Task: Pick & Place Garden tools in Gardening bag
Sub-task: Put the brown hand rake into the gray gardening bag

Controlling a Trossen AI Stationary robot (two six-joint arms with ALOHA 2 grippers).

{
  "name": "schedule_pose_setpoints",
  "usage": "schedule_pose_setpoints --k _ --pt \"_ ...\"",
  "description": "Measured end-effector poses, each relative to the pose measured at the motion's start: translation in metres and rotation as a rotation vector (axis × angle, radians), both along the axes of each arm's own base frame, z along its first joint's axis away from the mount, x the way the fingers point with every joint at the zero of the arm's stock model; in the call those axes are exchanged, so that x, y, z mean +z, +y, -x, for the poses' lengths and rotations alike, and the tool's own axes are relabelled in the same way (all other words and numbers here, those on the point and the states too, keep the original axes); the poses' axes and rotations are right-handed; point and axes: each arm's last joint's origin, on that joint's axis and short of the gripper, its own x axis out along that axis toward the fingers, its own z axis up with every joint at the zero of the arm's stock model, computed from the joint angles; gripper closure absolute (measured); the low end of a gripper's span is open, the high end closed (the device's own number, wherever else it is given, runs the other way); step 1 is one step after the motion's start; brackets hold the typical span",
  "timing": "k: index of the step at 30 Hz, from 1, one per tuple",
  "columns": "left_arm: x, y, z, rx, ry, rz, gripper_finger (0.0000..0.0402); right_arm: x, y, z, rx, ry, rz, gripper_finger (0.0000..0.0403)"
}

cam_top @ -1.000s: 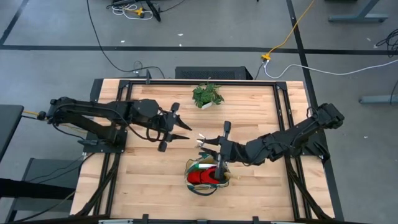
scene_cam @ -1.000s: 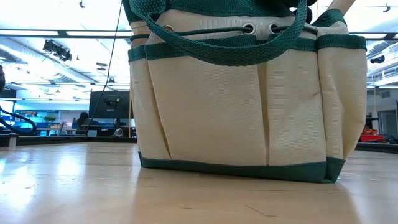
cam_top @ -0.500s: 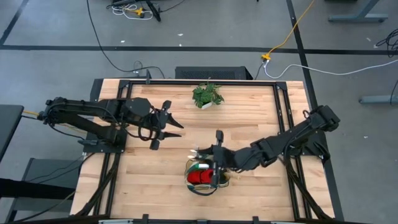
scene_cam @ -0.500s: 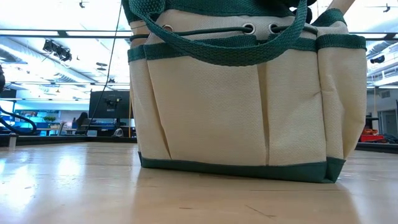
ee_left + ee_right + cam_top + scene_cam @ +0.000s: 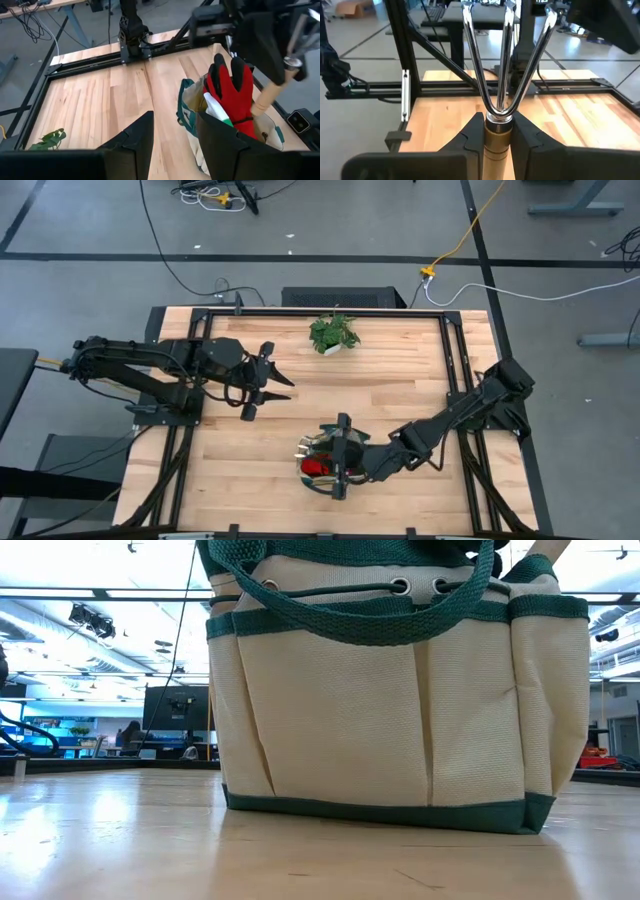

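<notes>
Pinching the pronged hand rake [image 5: 502, 60] by its handle, the right hand [image 5: 342, 452] held it over the gardening bag [image 5: 325, 467] at lower centre, evidently for dropping in, while the left hand [image 5: 268, 380], fingers spread, waited upper left.

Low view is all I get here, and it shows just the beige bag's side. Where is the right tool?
Observer: The right tool hangs over the bag, shut on the hand rake, prongs up.
Operator: Anything inside the bag?
Observer: Red-and-black gloves and the spray bottle stick out of its top.
Operator: And the left tool?
Observer: The left tool is open and empty, over bare table away from the bag.
</notes>
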Motion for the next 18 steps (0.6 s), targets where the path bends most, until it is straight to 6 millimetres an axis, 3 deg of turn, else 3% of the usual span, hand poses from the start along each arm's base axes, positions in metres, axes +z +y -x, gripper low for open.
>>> schedule_pose_setpoints --k 7,18 --pt "0.000 0.000 0.000 0.003 0.003 0.007 0.0248 -0.013 0.005 -0.008 -0.007 0.000 -0.030 0.0353" --pt "-0.001 0.000 0.000 0.003 0.007 0.006 0.0248 -0.058 0.003 -0.009 -0.029 -0.012 -0.091 0.0353"
